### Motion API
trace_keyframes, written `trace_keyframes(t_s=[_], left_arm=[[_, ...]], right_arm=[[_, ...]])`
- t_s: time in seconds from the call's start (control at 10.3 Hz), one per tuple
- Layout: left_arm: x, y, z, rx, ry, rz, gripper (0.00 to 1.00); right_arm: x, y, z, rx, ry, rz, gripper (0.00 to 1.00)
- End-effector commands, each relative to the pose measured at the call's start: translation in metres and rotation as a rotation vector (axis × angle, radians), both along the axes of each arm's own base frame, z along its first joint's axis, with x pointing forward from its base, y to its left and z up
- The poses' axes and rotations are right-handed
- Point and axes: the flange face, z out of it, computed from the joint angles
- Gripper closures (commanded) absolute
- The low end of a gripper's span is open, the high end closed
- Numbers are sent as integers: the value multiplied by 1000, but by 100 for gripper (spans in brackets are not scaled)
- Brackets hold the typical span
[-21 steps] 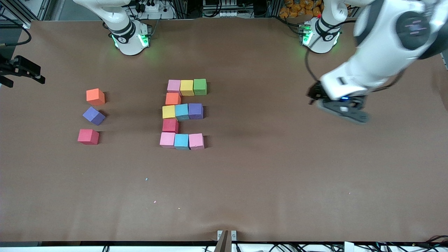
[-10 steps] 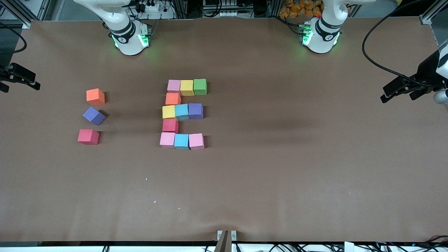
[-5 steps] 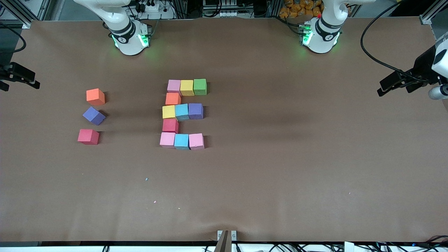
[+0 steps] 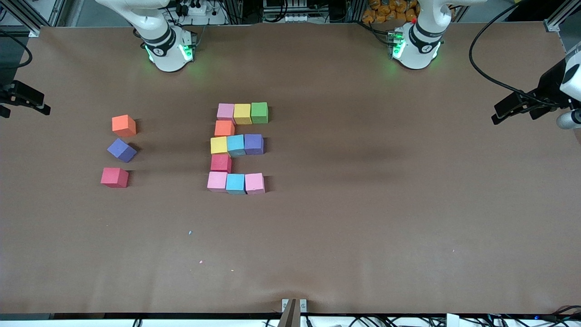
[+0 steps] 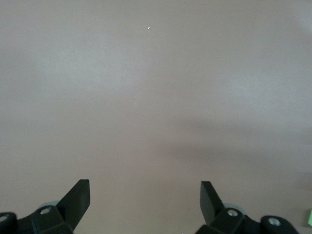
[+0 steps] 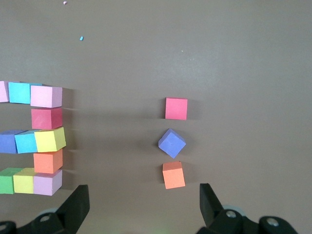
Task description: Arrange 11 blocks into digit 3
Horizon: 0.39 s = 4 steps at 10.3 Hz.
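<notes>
Across the brown table we see the digit 3 finished near its middle, three spare blocks toward the right arm's end, and both grippers, left gripper and right gripper, waiting at the table's end edges, jaws apart, holding nothing.

Eleven small matte foam cubes are set edge to edge as the multicoloured digit 3: three rows of three, joined by single orange and red cubes at the right arm's end. Three spare foam cubes, orange, purple and red, lie apart toward the right arm's end, the purple one turned askew.
</notes>
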Motion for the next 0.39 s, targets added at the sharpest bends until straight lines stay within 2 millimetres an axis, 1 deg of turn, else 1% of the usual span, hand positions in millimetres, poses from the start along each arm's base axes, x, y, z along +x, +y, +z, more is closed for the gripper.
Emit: trace_keyframes(t_s=[0.0, 0.29], left_arm=[[2, -8, 9, 23, 0, -13, 0], [3, -9, 9, 17, 0, -13, 0]], right_arm=[[-8, -5, 8, -4, -11, -18, 0], [-10, 7, 11, -3, -8, 6, 0]])
